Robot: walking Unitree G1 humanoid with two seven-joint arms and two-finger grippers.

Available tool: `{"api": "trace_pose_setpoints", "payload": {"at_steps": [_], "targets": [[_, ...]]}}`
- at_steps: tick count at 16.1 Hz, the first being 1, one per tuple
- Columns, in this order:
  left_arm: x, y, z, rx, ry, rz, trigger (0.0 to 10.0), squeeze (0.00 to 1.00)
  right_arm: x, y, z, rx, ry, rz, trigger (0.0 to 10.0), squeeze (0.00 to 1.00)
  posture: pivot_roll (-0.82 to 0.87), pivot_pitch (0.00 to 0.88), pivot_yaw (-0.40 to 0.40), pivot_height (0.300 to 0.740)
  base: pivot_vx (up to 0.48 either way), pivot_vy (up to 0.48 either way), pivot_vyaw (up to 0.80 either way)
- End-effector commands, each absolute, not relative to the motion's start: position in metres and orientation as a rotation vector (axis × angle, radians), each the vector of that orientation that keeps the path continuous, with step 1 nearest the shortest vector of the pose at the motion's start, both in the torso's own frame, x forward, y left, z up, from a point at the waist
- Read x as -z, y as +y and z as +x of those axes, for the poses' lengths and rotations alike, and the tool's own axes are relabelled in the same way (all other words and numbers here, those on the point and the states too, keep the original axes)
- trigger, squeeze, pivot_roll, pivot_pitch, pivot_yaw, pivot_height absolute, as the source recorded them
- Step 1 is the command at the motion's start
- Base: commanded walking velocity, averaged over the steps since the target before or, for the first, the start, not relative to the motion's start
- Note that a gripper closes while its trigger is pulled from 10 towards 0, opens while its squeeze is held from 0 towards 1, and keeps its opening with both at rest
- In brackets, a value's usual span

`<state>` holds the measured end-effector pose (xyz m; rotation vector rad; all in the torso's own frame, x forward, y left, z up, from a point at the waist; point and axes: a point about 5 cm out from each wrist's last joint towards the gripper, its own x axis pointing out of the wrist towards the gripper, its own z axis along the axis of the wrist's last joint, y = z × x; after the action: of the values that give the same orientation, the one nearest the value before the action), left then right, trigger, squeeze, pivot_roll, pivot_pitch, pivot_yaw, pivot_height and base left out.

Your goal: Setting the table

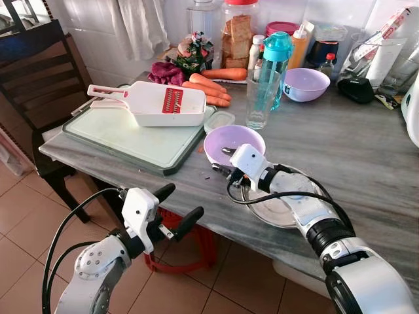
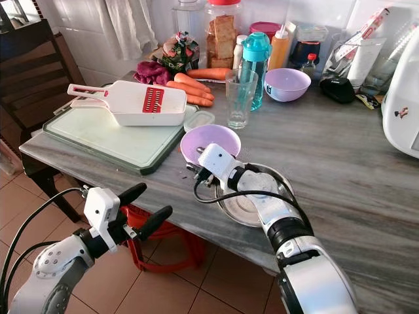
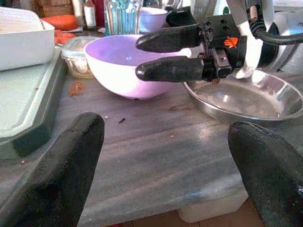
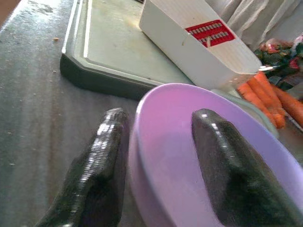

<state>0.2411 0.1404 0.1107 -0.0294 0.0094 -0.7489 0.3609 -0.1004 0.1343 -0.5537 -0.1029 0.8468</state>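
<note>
Grey table (image 1: 366,163): right gripper (image 1: 223,161) straddles upright purple bowl (image 1: 222,139) rim; left gripper (image 1: 177,208) open, empty

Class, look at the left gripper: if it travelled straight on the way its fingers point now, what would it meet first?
Probably the near edge of the grey table, at about gripper height; then the purple bowl. The left gripper hangs open before that edge; depth is uncertain.

Two silver jointed arms with black bands carry white block wrists trailing looped black cables, each ending in a tool of two long, rounded, glossy black fingers — the left tool (image 1: 175,208), the right tool (image 3: 166,55) with an orange mark on its black mount.
</note>
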Motion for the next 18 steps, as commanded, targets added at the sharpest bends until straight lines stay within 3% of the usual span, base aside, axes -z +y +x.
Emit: {"api": "trace_pose_setpoints", "payload": {"at_steps": [1, 12, 18], "targets": [[-0.111, 0.139, 0.242, 0.762, 0.006, -0.025, 10.0, 0.0, -0.145, -0.101, 0.366, -0.827, -0.136, -0.563, 10.0, 1.0, 0.04, 0.045, 0.039, 0.74, 0.0, 0.0, 0.0], [-0.111, 0.132, 0.251, 0.751, -0.017, -0.032, 10.0, 0.0, -0.186, -0.121, 0.372, -0.582, -0.336, -0.45, 10.0, 1.0, 0.02, 0.013, 0.026, 0.74, 0.0, 0.0, 0.0], [-0.11, 0.132, 0.253, 0.743, -0.022, -0.034, 10.0, 0.0, -0.188, -0.144, 0.347, -0.321, -0.283, -0.438, 10.0, 1.0, 0.0, 0.012, 0.025, 0.74, 0.0, 0.0, 0.0]]}}
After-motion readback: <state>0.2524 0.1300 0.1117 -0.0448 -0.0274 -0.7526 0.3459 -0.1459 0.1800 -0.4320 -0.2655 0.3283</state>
